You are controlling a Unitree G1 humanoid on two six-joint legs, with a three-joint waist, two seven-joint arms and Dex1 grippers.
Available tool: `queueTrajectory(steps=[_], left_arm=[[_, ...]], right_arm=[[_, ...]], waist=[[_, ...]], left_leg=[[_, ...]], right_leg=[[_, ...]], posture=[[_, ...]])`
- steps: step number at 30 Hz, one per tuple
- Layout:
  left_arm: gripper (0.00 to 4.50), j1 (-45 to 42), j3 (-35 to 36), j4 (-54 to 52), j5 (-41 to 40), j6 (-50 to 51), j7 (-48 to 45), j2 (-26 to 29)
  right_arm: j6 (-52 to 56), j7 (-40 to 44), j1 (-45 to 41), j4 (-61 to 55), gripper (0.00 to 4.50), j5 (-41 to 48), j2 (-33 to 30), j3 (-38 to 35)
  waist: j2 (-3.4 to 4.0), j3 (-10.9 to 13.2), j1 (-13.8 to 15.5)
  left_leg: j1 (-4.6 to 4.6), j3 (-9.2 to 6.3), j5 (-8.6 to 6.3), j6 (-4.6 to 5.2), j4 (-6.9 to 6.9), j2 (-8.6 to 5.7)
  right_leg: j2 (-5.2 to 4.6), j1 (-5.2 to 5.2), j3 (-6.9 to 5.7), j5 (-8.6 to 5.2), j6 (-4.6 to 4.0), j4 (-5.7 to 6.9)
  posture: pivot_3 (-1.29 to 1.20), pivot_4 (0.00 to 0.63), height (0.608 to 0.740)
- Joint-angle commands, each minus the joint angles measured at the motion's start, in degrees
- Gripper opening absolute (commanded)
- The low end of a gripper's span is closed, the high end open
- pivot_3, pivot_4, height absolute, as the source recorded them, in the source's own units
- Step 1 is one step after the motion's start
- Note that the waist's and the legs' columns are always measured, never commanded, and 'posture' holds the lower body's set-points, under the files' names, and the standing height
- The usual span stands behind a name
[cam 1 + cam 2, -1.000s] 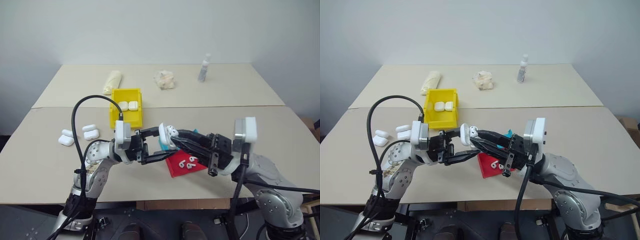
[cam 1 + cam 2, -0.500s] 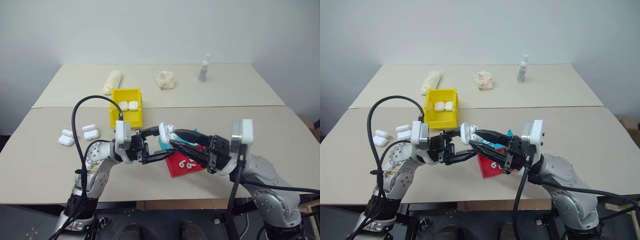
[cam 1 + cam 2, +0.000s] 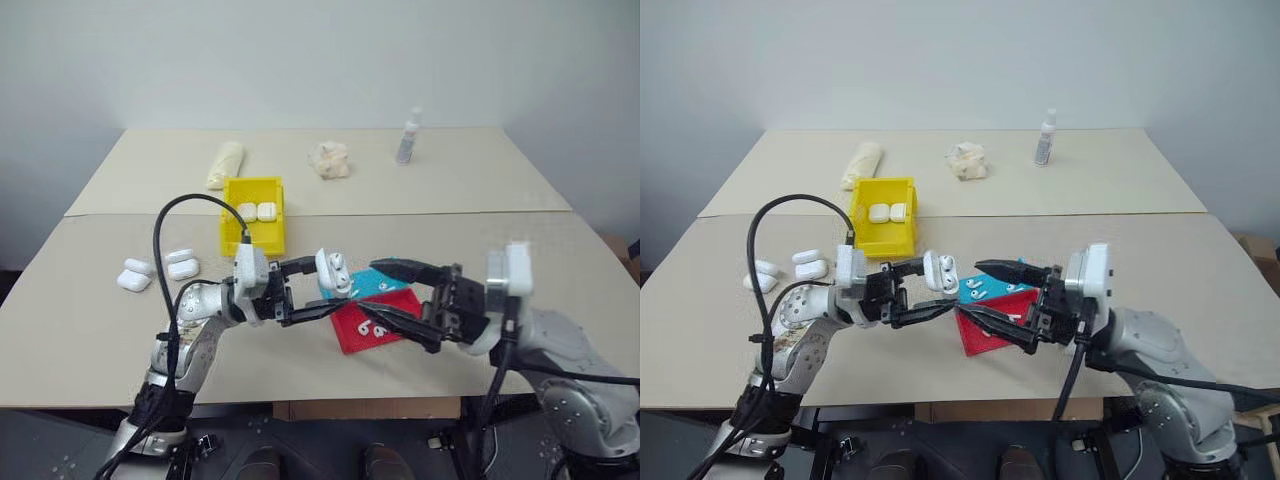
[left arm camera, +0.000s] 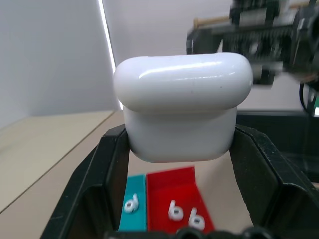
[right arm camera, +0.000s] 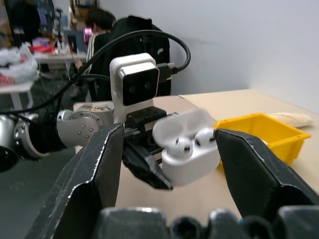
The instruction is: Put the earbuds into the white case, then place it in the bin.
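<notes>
Spanning pale walls, beige table [image 3: 520,230]

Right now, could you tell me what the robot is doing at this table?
The left gripper holds an open white case above the table, with two earbuds seated inside. The right gripper is open beside it, empty. More earbuds lie in the red tray and the teal tray below. The yellow bin behind already holds two cases.
</notes>
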Motion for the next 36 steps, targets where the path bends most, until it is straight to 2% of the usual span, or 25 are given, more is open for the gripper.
queueTrajectory(steps=[1,7,9,13,17,20,27,36], left_arm=[[2.76,-2.7,-1.6,-0.3,2.8,-1.5,0.2,-0.1],[2.76,-4.0,-2.7,0.4,4.9,-2.1,0.7,-0.6],[2.76,-4.2,-2.8,1.0,5.2,-2.8,0.6,-0.9],[2.76,-5.9,-5.4,3.6,11.1,-3.6,1.8,0.4],[2.76,-5.7,-5.3,3.3,11.5,-3.3,2.2,0.7],[2.76,-5.9,-5.4,3.2,12.5,-3.6,3.5,0.2],[2.76,-5.1,-5.1,2.1,11.4,-4.0,2.0,1.0],[2.76,-4.2,-2.6,2.7,8.4,-5.6,2.7,-0.5]], right_arm=[[2.8,-1.3,-5.4,-1.5,2.16,-1.4,-4.1,0.5],[6.0,-2.9,-13.4,-3.3,0.02,-7.3,-7.9,7.1],[6.1,-3.0,-14.0,-3.8,0.02,-8.6,-8.1,8.4],[2.0,-1.5,-12.8,-5.0,0.02,-14.3,-7.8,11.4],[0.7,-0.6,-11.8,-5.0,0.02,-20.0,-8.6,15.5],[1.2,-0.9,-12.3,-5.1,0.02,-20.8,-7.0,17.0],[1.6,-0.8,-13.4,-5.0,0.02,-29.0,-7.2,21.7],[1.0,-0.2,-11.5,-3.2,0.02,-33.9,-8.0,20.8]], waist=[[0.00,0.0,0.1],[-0.01,0.0,0.1],[-0.01,0.0,0.1],[-0.01,0.0,0.2],[-0.01,0.0,0.2],[-0.01,0.0,0.1],[-0.01,0.0,0.1],[-0.01,0.0,0.1]], left_leg=[[-0.01,-0.01,0.00,0.00,0.00,0.00],[-0.14,0.01,-0.01,0.02,0.03,0.00],[-0.13,-0.01,0.00,0.02,0.03,0.00],[-0.18,-0.02,0.00,0.02,0.09,-0.01],[-0.23,-0.02,-0.01,0.02,0.10,0.00],[-0.24,-0.02,-0.01,0.02,0.11,0.00],[-0.25,-0.03,-0.01,0.03,0.15,0.00],[-0.25,-0.04,-0.01,0.03,0.19,0.00]], right_leg=[[0.00,-0.02,-0.01,0.00,0.00,0.00],[-0.01,-0.11,0.01,0.00,0.00,-0.03],[0.00,-0.10,-0.02,0.00,0.00,0.00],[-0.01,-0.09,-0.04,0.01,0.01,-0.02],[-0.01,-0.15,-0.03,0.01,0.02,-0.02],[-0.01,-0.17,-0.04,0.01,0.02,0.00],[0.00,-0.16,-0.05,0.01,0.02,0.01],[0.00,-0.16,-0.06,0.01,0.02,0.03]], posture=[[0.00,0.150,0.740],[0.00,0.150,0.740],[0.00,0.150,0.740],[0.00,0.150,0.740],[0.00,0.150,0.740],[0.00,0.150,0.740],[0.00,0.150,0.740],[0.00,0.150,0.740]])
